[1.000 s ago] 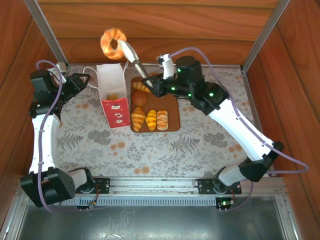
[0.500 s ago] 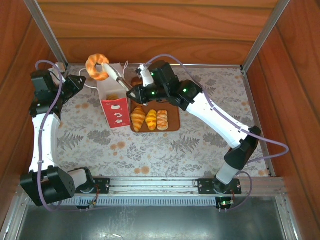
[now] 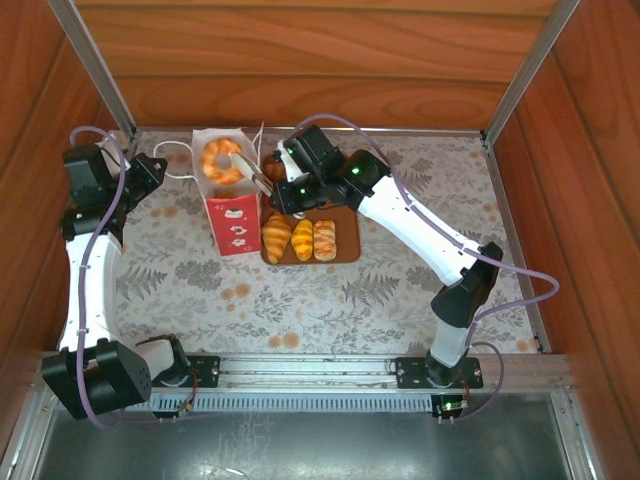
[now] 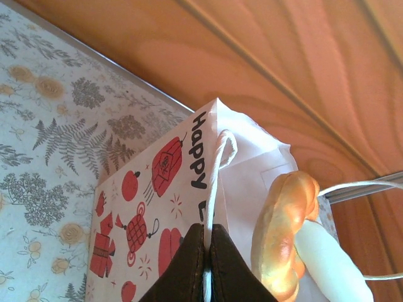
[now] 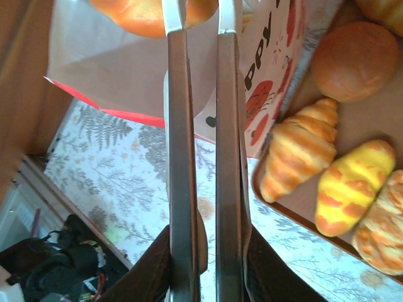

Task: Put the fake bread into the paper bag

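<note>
The paper bag stands upright left of the board, white inside with a red lower front. My left gripper is shut on its white cord handle, pinched between the dark jaws. My right gripper is shut on metal tongs, whose tips hold a ring donut in the bag's open mouth. The donut sits flat at the tongs' white tip. A croissant, a round bun and striped rolls lie on the board.
The brown board lies right of the bag with a croissant and two rolls in a row; my right arm covers its back half. Wooden walls close in the back and sides. Floral cloth covers the table.
My right arm swung left and down, carrying the donut on the tongs from above the back wall into the bag's mouth. My left gripper closed on the bag's cord handle.
</note>
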Controlling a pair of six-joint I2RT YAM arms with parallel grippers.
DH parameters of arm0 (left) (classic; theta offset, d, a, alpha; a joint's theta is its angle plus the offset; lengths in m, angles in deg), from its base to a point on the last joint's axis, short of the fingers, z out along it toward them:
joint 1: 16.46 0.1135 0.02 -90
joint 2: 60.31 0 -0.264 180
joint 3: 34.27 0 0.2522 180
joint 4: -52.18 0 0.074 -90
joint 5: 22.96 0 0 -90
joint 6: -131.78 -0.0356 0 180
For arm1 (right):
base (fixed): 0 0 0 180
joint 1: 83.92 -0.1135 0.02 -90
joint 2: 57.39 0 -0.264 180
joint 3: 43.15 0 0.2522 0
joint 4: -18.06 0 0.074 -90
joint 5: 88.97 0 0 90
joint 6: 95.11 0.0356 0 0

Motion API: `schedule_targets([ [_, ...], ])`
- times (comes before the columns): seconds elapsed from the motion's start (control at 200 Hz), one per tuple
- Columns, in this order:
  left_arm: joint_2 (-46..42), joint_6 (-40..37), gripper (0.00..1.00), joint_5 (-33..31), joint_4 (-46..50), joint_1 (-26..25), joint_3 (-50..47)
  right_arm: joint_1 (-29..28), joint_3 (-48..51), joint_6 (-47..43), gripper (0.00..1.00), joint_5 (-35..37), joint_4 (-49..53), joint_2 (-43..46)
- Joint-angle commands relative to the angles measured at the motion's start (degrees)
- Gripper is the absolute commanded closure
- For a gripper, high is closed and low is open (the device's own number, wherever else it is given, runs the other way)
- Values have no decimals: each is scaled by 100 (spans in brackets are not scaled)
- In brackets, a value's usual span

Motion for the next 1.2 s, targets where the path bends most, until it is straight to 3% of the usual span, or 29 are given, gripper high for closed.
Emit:
schedule_targets([
  [0.0,-65,-78,92,-35,26,-34,-54,-23,-233,-124,93,404,340,11],
  [0.39,-61,-54,93,34,23,-33,-115,-26,-298,-161,68,592,488,-18],
  [0.555,-35,-52,92,87,23,-35,-98,-22,-333,-157,63,515,419,-35],
  [0.785,-14,-47,92,170,23,-31,-92,-20,-404,-169,64,323,137,39],
  [1.125,-39,-186,34,243,27,-16,272,56,-926,-293,65,-451,-848,488],
  [1.195,-96,-167,26,173,18,-11,301,102,-998,-284,66,-592,-1028,625],
])
